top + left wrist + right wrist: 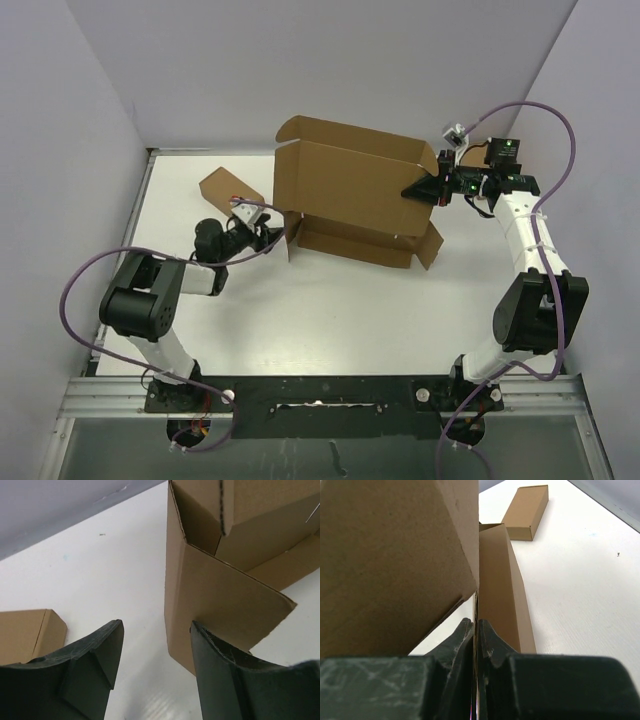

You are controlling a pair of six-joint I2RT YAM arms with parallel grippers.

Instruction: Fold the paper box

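The paper box (350, 195) is a large brown corrugated mailer, partly folded, standing in the middle of the table with its lid panel raised and flaps out at both ends. My right gripper (420, 188) is shut on a thin cardboard edge at the box's right end; in the right wrist view the sheet (497, 580) sits pinched between the fingers (487, 640). My left gripper (272, 232) is open at the box's left end, beside the left side flap (220, 605), whose lower corner lies by the right finger (215, 665). Nothing is between its jaws.
A small ready-made brown box (230, 188) lies on the white table at the back left, also seen in the left wrist view (27, 632) and the right wrist view (526, 511). Grey walls enclose the table on three sides. Purple cables loop off both arms.
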